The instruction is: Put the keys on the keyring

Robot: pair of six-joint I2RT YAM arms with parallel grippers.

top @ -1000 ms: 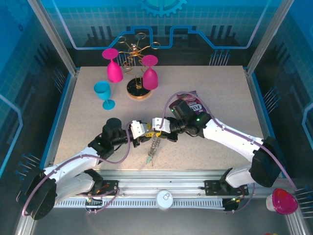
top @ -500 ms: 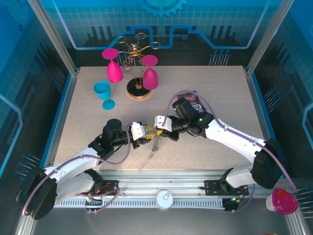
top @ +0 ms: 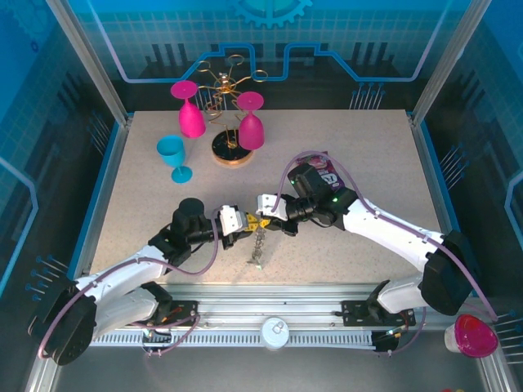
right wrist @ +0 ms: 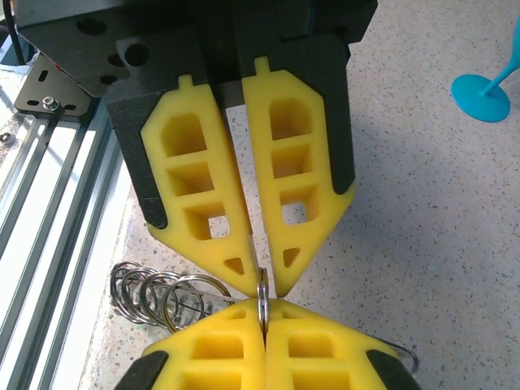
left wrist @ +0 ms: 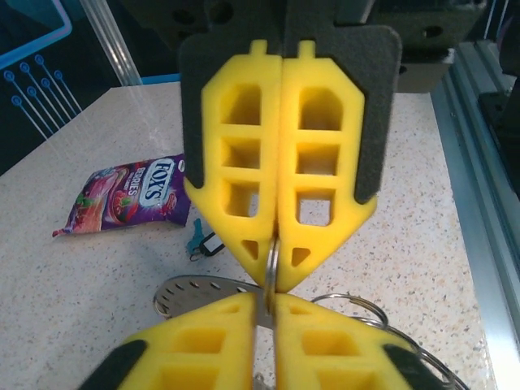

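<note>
Lettering "FOX'S" marks the sweets bag [left wrist: 130, 195] beyond left fingers [left wrist: 203, 345] closing on and right fingers [right wrist: 219, 348] clenching the keyring [left wrist: 191, 291].

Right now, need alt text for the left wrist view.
Two yellow-fingered hands meet tip to tip, the left hand from below and the right hand from above, the left closing on and the right pinching a thin wire loop of the grey keyring. Behind, on the speckled table, lie a Fox's candy bag and a small key with a black tag.
</note>
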